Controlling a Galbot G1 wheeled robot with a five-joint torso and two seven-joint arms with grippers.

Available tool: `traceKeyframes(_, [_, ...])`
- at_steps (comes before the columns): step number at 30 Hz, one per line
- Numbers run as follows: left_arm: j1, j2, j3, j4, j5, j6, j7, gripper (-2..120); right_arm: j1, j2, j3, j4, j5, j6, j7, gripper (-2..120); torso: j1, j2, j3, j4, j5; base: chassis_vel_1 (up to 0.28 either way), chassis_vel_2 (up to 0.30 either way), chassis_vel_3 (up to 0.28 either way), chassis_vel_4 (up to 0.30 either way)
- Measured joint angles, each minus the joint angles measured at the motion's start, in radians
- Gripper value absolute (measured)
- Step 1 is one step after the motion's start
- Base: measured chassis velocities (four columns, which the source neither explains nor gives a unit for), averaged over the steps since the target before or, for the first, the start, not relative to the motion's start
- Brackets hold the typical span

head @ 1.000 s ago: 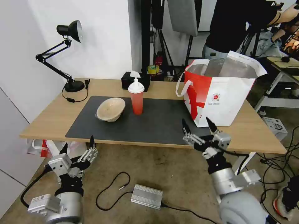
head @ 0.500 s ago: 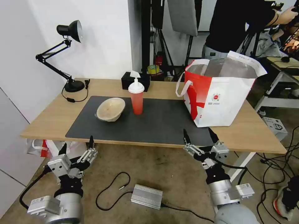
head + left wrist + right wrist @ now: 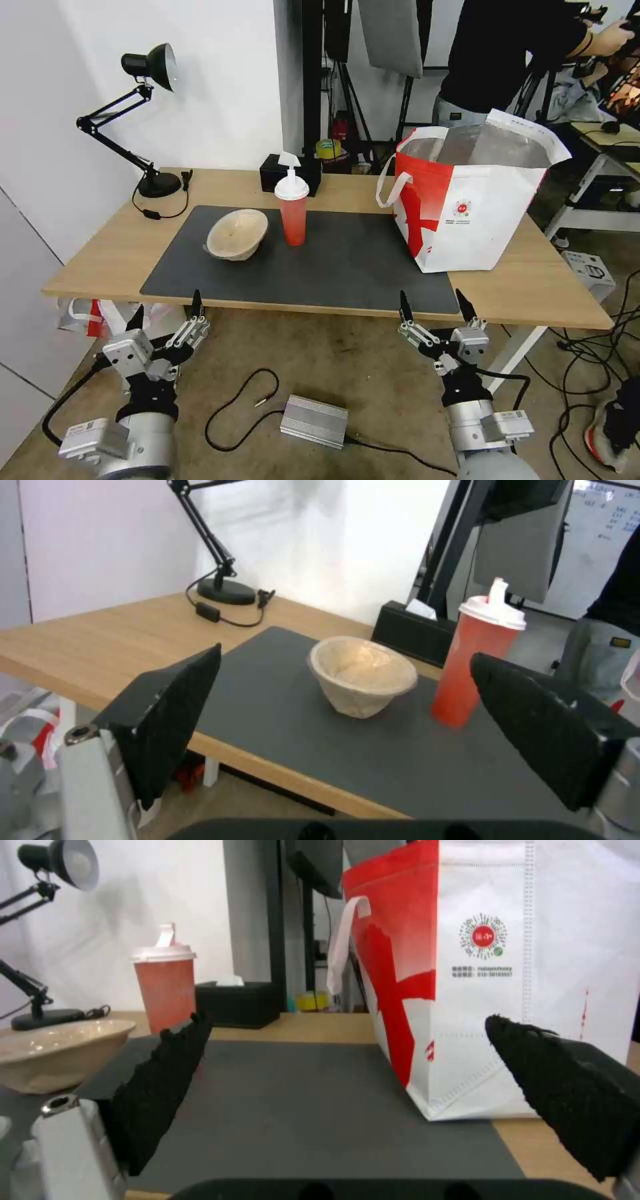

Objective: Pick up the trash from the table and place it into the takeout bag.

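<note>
Takeout bag: upright, open. Beige bowl, red cup: on mat. Right gripper: lowered since before, fingers spread, empty. Left gripper: fingers spread, empty.

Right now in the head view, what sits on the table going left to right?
desk lamp → beige bowl → red drink cup → takeout bag. The black tissue box sits behind the cup, so its place in the order is unclear and it is left out.
</note>
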Motion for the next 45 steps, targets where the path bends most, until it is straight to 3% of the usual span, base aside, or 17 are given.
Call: traceKeyframes(45, [0.006,0.002,-0.003,-0.002,0.0,-0.002,0.0,100,-0.105,0.055,-0.033,-0.002,-0.086,-0.01,0.046,100,0.0,0.0,0.0,0.0,0.0,0.0,0.0,0.0,0.0])
